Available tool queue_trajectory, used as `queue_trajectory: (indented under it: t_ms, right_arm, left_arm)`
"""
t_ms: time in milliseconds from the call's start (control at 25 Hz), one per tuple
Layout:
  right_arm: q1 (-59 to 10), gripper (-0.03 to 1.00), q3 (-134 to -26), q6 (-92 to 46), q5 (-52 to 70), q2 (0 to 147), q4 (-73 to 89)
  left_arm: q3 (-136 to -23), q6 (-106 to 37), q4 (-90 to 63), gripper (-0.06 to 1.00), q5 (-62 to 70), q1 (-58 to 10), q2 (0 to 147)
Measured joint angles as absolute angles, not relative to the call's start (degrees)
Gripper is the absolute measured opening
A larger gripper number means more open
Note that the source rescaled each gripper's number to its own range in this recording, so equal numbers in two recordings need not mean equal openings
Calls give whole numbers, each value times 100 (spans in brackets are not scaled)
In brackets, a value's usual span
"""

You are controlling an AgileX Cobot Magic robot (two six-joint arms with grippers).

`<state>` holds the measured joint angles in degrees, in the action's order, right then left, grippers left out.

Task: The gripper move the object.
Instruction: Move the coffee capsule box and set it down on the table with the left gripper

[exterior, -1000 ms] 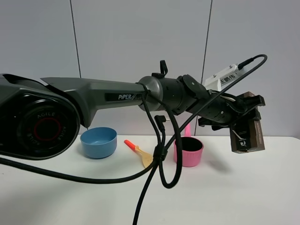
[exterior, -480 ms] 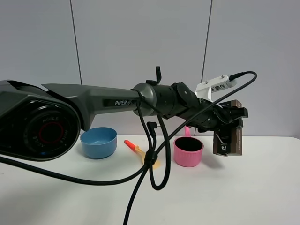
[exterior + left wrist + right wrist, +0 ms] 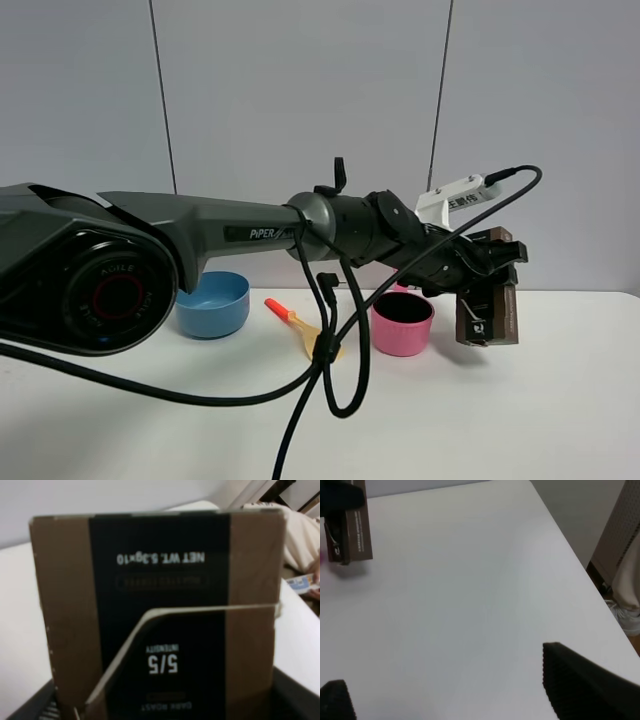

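My left gripper (image 3: pixel 489 264), a black claw on the dark grey PiPER arm reaching across from the left, is shut on the upper end of the object (image 3: pixel 488 312). The object is a long brown cardboard box with a black printed face. It hangs upright, its lower end close to the white table (image 3: pixel 540 420) just right of the pink pot (image 3: pixel 402 323); I cannot tell whether it touches. The left wrist view is filled by the box (image 3: pixel 160 610). In the right wrist view the box (image 3: pixel 349 530) is far off, and my right gripper (image 3: pixel 440 669) stands open and empty.
A blue bowl (image 3: pixel 213 303) sits at the back left. A yellow spatula with an orange handle (image 3: pixel 300 326) lies between the bowl and the pot. Black cables (image 3: pixel 335 375) loop down from the arm. The table's right edge (image 3: pixel 580 565) drops to the floor.
The left gripper with the box has come down and moved left, toward the pink pot and the table surface. The arm's wrist has dropped with it.
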<state>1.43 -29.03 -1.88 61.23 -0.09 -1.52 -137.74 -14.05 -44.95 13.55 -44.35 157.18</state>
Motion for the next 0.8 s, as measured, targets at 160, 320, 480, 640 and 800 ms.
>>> queue_trajectory:
  t_ms: [160, 320, 480, 640, 800]
  right_arm:
    - [143, 100, -2903, -188, 6123, -9, -152]
    - [143, 100, -2903, -188, 6123, -9, -152]
    - [143, 100, -2903, -188, 6123, -9, -152]
    - [143, 100, -2903, -188, 6123, -9, -152]
    - [143, 100, -2903, -188, 6123, -9, -152]
  left_arm:
    - [-13774, -1405, -4500, 0, 1342, -4435, 15757]
    - [-13774, -1405, -4501, 0, 1301, -4435, 15813]
    - [-13774, -1411, -4501, 0, 1248, -4435, 15828]
    - [-13774, -1473, -4496, 0, 1212, -4435, 15833]
    - [-13774, -1516, -4415, 0, 1210, -4435, 15833]
